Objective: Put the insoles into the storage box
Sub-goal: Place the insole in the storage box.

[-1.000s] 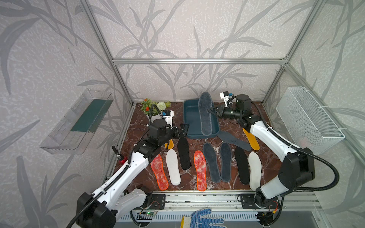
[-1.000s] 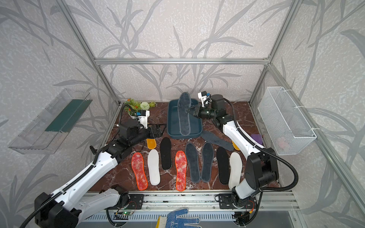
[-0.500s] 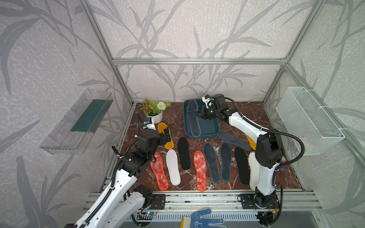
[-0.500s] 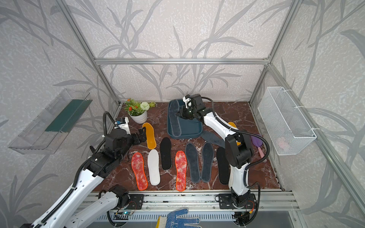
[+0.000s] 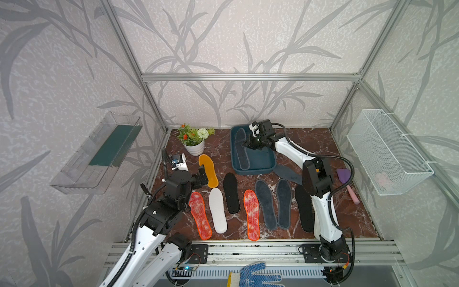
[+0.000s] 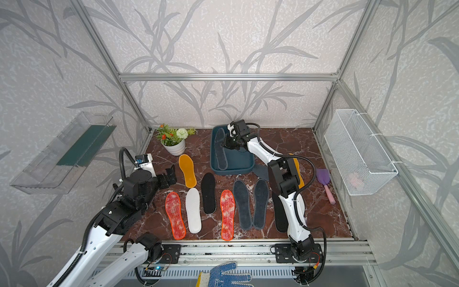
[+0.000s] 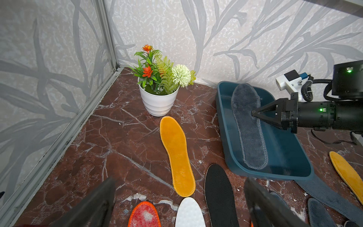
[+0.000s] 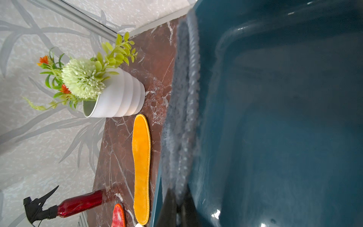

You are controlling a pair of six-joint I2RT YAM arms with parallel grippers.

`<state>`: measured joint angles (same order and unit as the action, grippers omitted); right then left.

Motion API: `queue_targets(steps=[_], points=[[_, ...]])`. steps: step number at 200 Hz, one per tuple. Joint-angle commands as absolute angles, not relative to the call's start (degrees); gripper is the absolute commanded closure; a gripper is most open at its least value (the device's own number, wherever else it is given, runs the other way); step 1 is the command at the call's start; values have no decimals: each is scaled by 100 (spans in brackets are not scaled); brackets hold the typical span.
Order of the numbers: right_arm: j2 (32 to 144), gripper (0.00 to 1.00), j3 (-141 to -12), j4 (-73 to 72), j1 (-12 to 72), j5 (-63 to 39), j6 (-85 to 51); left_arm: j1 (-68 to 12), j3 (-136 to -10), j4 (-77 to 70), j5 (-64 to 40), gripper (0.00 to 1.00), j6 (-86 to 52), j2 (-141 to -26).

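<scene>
Insoles point(image 5: 251, 213) lie in a row along the front edge of the table point(image 5: 218, 146). Most are not put away yet. One grey insole point(image 5: 242, 149) is in the storage box point(image 5: 250, 171), which sits near the back edge of the table. It lies along the box's left wall. Its toe end leans up on the far wall, so it is not flat.

The right gripper point(image 5: 248, 144) is pinched tight on the long edge of this grey insole, up toward the toe. The left wrist view shows this best. The left gripper point(image 5: 202, 177) is spread wide and holds nothing. It hangs just beside the heel of a yellow insole point(image 5: 208, 170), over toward the left edge of the table.

I think the job right now is to lay the grey insole down and let go. To do it well, the right gripper should go low and pull the insole a little toward the box's front wall. Then the toe slides off the far wall and it lies flat. Keeping it by the left wall leaves room for more. Then the jaws should open wide and go straight up, so the fuzzy felt does not catch and come back out.
</scene>
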<state>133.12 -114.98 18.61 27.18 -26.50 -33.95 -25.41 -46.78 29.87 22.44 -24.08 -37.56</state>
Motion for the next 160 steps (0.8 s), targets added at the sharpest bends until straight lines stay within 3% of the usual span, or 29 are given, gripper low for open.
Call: queue_targets(steps=[1, 68, 101, 160], points=[[13672, 100, -12050, 2145, 2703, -2507, -3290, -2517, -4630, 3170, 2394, 1, -2456, -3696], [15214, 100, -14308, 3580, 2742, -2291, -2902, -2515, -4624, 3129, 2349, 1, -2502, -3741], [15454, 100, -14686, 3874, 2751, -2063, -2850, -2514, -4652, 3152, 2313, 1, -2515, -3769], [15166, 47, -14702, 4306, 2882, -1386, -2345, -2514, -4666, 3094, 2134, 1, -2466, -3861]])
